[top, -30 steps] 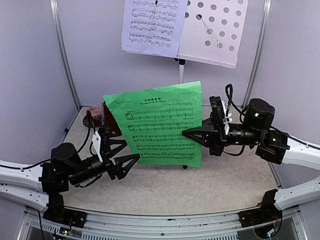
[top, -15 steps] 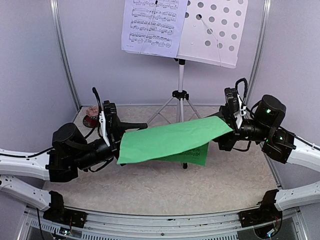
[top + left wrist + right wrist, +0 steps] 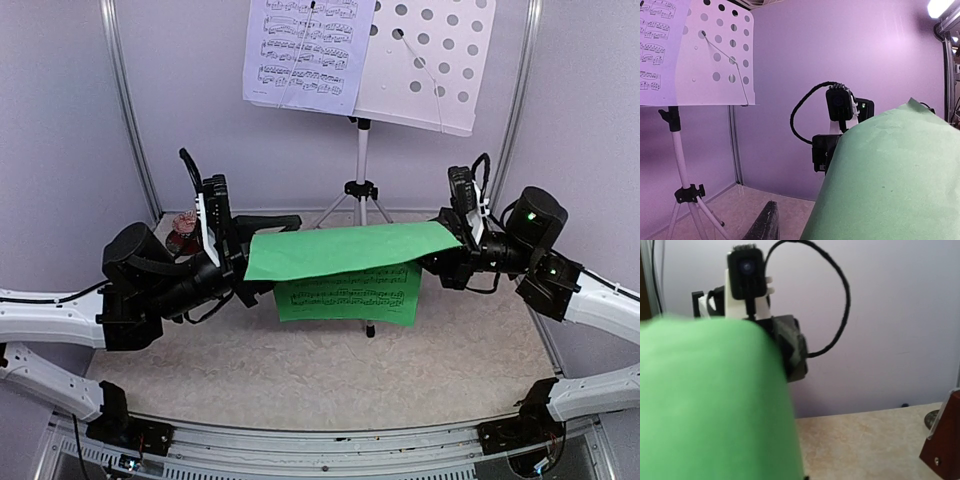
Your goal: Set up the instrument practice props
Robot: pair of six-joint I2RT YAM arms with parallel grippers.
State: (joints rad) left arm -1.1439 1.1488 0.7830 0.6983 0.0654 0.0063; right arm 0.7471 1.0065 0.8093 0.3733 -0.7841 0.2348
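While drooping, green sheet (image 3: 345,252) spans 2 end effectors (image 3: 258,250) (image 3: 445,255).

We've got the music stand (image 3: 362,190) at the back, one sheet (image 3: 305,50) on the left half of its desk (image 3: 430,60). Before the stand's legs the loose sheet (image 3: 345,270) stretches across, left gripper (image 3: 250,250) at its left end, right gripper (image 3: 440,258) at its right.

Lavender walls (image 3: 60,120); speckled beige tabletop (image 3: 330,385) — metal uprights (image 3: 128,110)
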